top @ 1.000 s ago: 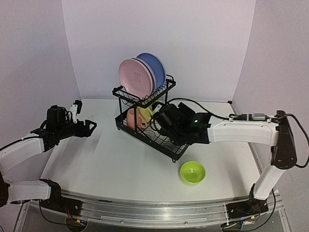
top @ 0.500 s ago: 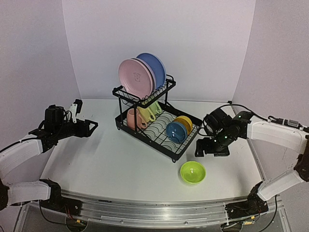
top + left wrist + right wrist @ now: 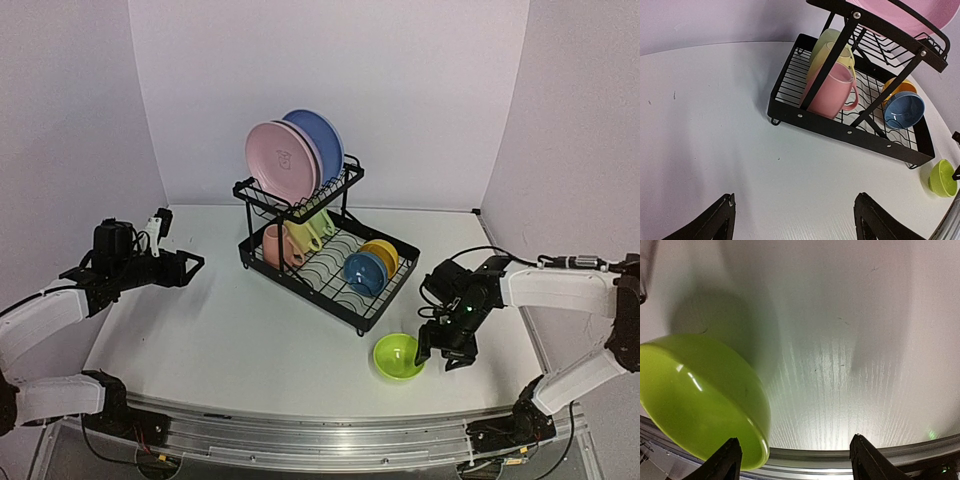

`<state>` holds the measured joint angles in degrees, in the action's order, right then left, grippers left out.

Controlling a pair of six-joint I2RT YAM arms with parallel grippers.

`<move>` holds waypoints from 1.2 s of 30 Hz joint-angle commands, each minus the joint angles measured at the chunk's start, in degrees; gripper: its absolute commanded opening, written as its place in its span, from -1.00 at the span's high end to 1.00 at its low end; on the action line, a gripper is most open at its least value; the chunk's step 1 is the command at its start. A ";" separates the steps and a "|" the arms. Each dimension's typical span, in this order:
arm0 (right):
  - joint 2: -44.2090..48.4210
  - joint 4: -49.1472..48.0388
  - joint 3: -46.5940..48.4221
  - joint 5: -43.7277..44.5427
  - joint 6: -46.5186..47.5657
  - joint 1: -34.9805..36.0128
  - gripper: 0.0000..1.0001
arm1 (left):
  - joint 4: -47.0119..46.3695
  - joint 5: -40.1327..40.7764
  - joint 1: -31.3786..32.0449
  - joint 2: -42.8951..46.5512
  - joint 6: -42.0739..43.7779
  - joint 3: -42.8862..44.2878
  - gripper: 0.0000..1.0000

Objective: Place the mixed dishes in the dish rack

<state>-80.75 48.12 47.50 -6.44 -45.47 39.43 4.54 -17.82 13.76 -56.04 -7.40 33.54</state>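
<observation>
One dish outside the rack: lime bowl (image 3: pixel 399 357), mouth up on the white table (image 3: pixel 250 340), near the rack's near-right corner but apart from it
Dish rack (image 3: pixel 312 291): black wire, two tiers; I see its long axis running from far left to near right
Upper shelf: pink plate (image 3: pixel 282 160) and blue plate (image 3: pixel 322 140) standing on edge, faces turned toward near left
Lower tray: pink mug (image 3: pixel 830 92) at the left end, handle toward the bowls; blue bowl (image 3: pixel 903 110) on edge, mouth toward my left arm; yellow bowl (image 3: pixel 385 250) just behind it
Writing: a faint mark on the pink plate, too small for me to read
Right gripper (image 3: pixel 438 352): low beside the lime bowl, fingers apart, the bowl's rim just beside one finger
Left gripper (image 3: pixel 185 265): fingers wide apart above bare table, well left of the rack
</observation>
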 commanded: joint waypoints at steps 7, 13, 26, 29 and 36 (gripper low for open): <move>-7.31 -8.88 0.93 -4.38 -2.67 -1.07 0.22 | 1.04 -0.03 -0.34 1.91 -0.07 -0.14 -0.61; -8.32 -7.62 3.49 -6.18 -2.65 -1.02 1.00 | 1.39 0.87 -0.37 2.19 0.35 -0.32 -0.61; -9.68 23.48 34.47 52.73 10.95 15.73 1.00 | 1.18 2.60 -0.36 1.42 1.00 -0.12 -0.60; -14.37 21.99 40.00 63.68 18.34 17.77 1.00 | 1.56 0.31 -0.32 2.25 2.61 1.33 -0.55; -15.11 2.39 37.59 69.27 33.40 18.40 1.00 | -2.57 -8.13 -0.20 6.12 6.09 2.63 -0.52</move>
<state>-97.18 62.59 87.08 53.97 -22.40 57.67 5.84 -20.01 13.76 -52.34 -4.16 33.24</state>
